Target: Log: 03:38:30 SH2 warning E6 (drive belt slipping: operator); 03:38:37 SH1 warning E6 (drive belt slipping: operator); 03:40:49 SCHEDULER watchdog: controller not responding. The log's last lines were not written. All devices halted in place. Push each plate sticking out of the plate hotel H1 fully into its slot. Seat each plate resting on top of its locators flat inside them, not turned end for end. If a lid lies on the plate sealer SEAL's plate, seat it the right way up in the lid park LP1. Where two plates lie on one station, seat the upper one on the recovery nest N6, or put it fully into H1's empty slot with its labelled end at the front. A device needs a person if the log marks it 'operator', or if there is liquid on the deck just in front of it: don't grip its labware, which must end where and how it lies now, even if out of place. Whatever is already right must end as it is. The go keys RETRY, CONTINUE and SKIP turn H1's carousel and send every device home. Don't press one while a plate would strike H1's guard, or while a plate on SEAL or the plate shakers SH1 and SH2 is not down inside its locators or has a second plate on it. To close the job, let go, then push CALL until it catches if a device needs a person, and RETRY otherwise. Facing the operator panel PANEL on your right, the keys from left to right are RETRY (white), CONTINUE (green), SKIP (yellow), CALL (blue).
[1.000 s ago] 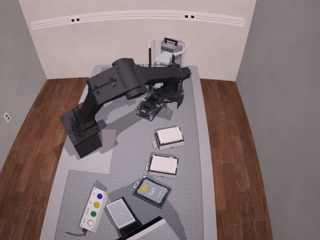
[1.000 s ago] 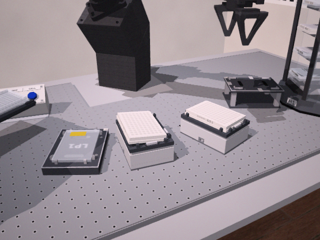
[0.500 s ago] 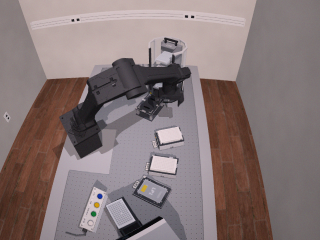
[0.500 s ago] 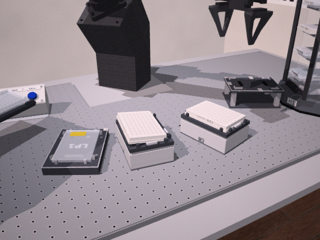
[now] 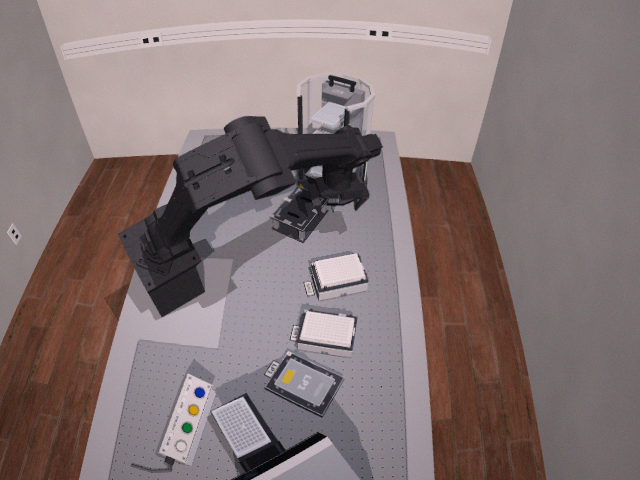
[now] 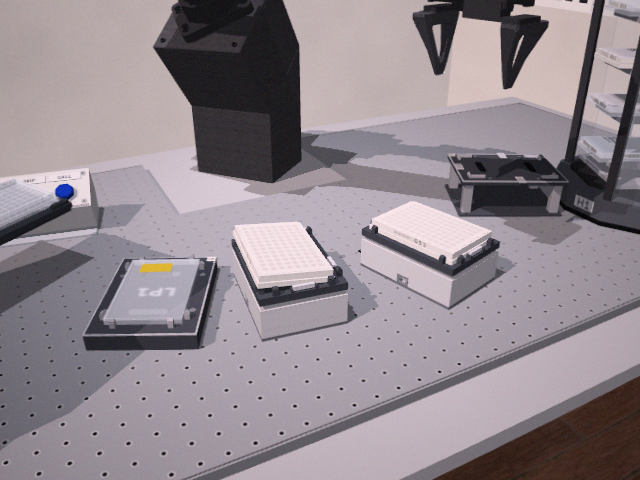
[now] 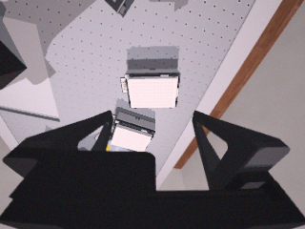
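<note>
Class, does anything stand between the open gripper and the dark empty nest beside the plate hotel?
Nothing visible does: the gripper hangs open in free air above the nest, whose top is bare.

Matt grey perforated deck (image 6: 320, 403); wood-plank floor (image 5: 67, 289).

Counted on the perforated surface (image 5: 377, 248):
- Shaker stations, each bearing one white plate: two (image 6: 289, 304) (image 6: 429, 273).
- Lid park, marked LP1: one (image 6: 149, 302).
- Dark raised nest: one (image 6: 504, 183).
- Plate hotel: one (image 6: 584, 204).
- Panel keys: four, blue (image 5: 199, 393), yellow (image 5: 193, 409), green (image 5: 187, 427), white (image 5: 180, 445).
- Gridded plate beside the panel: one (image 5: 240, 426).
</note>
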Tool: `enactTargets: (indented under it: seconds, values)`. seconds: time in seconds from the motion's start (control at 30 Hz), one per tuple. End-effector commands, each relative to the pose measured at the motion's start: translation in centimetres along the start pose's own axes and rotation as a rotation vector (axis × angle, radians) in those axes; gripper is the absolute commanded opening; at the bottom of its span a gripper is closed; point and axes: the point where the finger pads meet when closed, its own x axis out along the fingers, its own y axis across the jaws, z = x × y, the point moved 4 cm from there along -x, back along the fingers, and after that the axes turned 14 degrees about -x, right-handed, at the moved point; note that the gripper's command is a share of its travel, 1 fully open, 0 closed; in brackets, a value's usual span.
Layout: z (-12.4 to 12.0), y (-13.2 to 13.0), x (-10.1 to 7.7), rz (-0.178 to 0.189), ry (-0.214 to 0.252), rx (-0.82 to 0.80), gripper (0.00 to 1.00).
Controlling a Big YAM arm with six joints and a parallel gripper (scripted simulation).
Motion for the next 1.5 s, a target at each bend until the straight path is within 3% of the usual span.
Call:
enactTargets:
  seconds: [0.0, 0.13, 0.17, 0.2, 0.4, 0.43, 0.5, 0.9, 1.0, 1.03, 1.4, 1.43, 1.47]
  values:
    - [-0.2, -0.9, -0.7, -0.019, -0.003, -0.008, 1.0]
    - [-0.2, -0.9, -0.7, -0.019, -0.003, -0.008, 1.0]
    - [-0.2, -0.1, 1.0, 0.008, 0.001, -0.018, 1.0]
    - [-0.1, 0.1, 1.4, 0.012, 0.001, -0.021, 1.0]
    - [-0.1, 0.1, 2.5, 0.012, 0.0, -0.021, 1.0]
    - [-0.4, -0.9, 2.2, -0.006, -0.001, -0.008, 1.0]
    - [-0.1, 0.2, 3.3, 0.013, 0.0, -0.021, 1.0]
    - [-0.2, 0.0, 6.4, 0.008, 0.0, -0.018, 1.0]
    - [-0.2, -0.3, 6.2, -0.002, -0.001, -0.016, 1.0]
    - [-0.1, 0.3, 7.0, 0.013, -0.001, -0.021, 1.0]
    - [-0.1, 0.2, 9.9, 0.01, -0.001, -0.019, 1.0]
    - [-0.1, 0.3, 10.1, 0.012, -0.001, -0.021, 1.0]
    - [-0.1, -0.8, 8.7, -0.016, 0.0, -0.011, 1.0]
